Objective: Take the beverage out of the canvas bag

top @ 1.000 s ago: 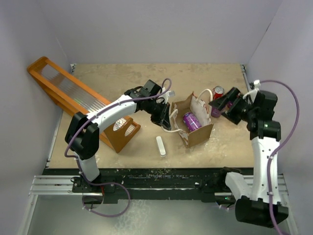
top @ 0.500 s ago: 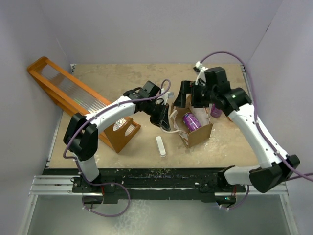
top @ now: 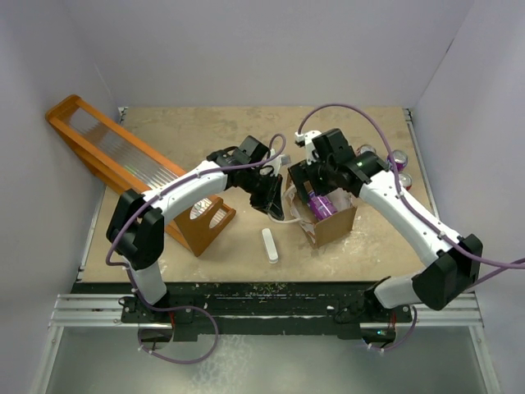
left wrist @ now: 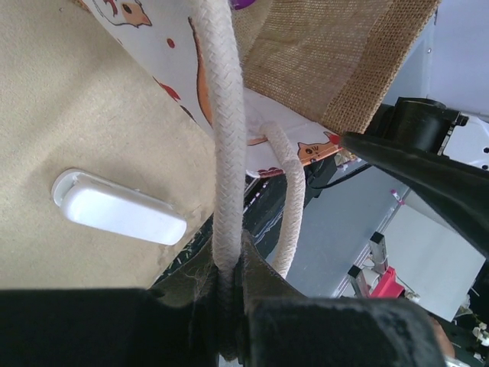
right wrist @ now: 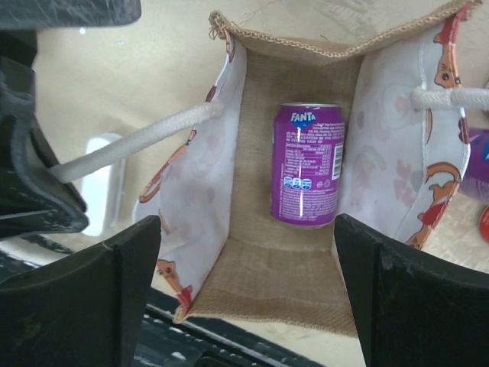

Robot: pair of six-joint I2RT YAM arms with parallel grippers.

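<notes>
The canvas bag [top: 338, 223] stands open in the middle of the table, brown with white printed side panels [right wrist: 191, 183]. A purple Fanta can [right wrist: 307, 164] lies on its floor and also shows in the top view [top: 321, 203]. My left gripper [top: 276, 205] is shut on the bag's white rope handle [left wrist: 228, 191] and holds it out to the left. My right gripper [right wrist: 248, 298] is open and empty, straight above the bag's mouth, one finger over each side of the opening. It is above the can and does not touch it.
A long orange wooden rack [top: 123, 164] lies at the left. A white oblong object [top: 270, 245] lies just in front of the bag. A few other cans [top: 399, 159] stand to the right of the bag near the right wall.
My right arm has swung from the cans at the right over to above the bag's mouth. My left gripper has kept its hold on the handle.
</notes>
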